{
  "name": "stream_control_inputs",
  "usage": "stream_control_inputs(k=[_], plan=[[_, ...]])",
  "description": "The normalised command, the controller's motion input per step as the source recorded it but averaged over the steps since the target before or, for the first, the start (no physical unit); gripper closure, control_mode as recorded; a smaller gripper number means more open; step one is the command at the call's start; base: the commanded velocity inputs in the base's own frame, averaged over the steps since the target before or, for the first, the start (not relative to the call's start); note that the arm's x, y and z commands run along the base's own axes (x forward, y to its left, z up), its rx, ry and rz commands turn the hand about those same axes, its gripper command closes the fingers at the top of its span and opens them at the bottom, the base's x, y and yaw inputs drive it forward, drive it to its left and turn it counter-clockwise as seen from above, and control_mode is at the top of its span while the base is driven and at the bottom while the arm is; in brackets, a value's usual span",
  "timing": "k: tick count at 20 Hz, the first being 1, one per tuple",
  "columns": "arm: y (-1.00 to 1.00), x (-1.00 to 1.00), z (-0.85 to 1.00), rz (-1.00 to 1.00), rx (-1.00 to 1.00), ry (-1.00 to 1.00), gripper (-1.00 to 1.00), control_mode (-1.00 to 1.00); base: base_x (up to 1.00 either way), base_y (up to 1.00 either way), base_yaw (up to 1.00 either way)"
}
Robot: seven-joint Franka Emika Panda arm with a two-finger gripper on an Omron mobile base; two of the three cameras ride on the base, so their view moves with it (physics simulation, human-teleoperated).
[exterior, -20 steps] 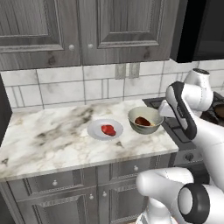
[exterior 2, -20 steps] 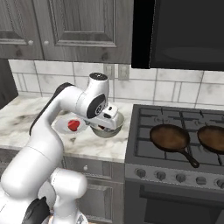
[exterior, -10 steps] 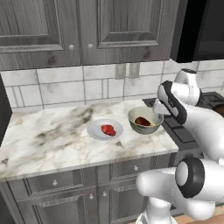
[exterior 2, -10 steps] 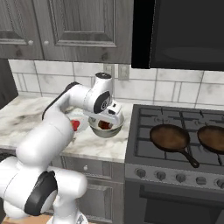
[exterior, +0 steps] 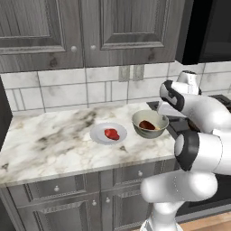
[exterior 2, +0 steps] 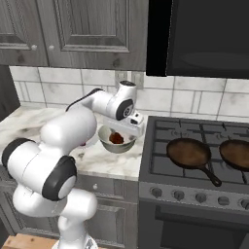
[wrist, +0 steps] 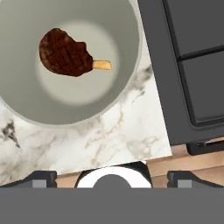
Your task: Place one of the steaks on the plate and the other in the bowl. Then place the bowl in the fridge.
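Note:
The pale plate point(exterior: 98, 135) lies on the marble counter with the bright red steak point(exterior: 112, 134) on it. To its right stands the beige bowl point(exterior: 138, 129) point(exterior 2: 105, 140) point(wrist: 120, 83), holding the dark steak point(exterior: 146, 125) point(exterior 2: 115, 138) point(wrist: 64, 57) with a yellowish stub. My gripper point(exterior: 163, 109) point(exterior 2: 130, 130) point(wrist: 112, 177) hangs open above the counter beside the bowl's stove-side rim, pointing down, with nothing between its fingertips point(wrist: 41, 177). The fridge is out of view.
A dark stove point(exterior 2: 194, 146) point(wrist: 188, 65) adjoins the counter right of the bowl, with two black frying pans point(exterior 2: 189, 153) on it. Grey cabinets and a tiled wall rise behind. The marble counter point(exterior: 49, 140) stretches left of the plate.
My hand has turned and drawn in a little beside the bowl's stove-side rim, its jaws still wide. The steaks, plate and bowl have stayed put.

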Motion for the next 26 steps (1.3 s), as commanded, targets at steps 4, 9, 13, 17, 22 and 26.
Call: stream_control_inputs(k=[4, 9, 13, 17, 22, 26], plan=[[-0.08, 0.31, -0.39, 0.0, 0.0, 0.0, -1.0, -1.0, 0.0, 0.0, 0.0], [-0.1, 0.5, -0.1, 0.0, 0.0, 0.01, -1.0, -1.0, 0.0, 0.0, 0.0], [-0.2, 0.49, -0.06, 0.0, 0.0, 0.02, -1.0, -1.0, 0.0, 0.0, 0.0], [-0.2, 0.49, -0.19, 0.0, 0.0, 0.0, -1.0, -1.0, 0.0, 0.0, 0.0], [-0.11, 0.5, -0.25, 0.0, 0.0, 0.0, -1.0, -1.0, 0.0, 0.0, 0.0], [-0.12, 0.36, -0.38, 0.0, 0.0, 0.0, -1.0, -1.0, 0.0, 0.0, 0.0]])
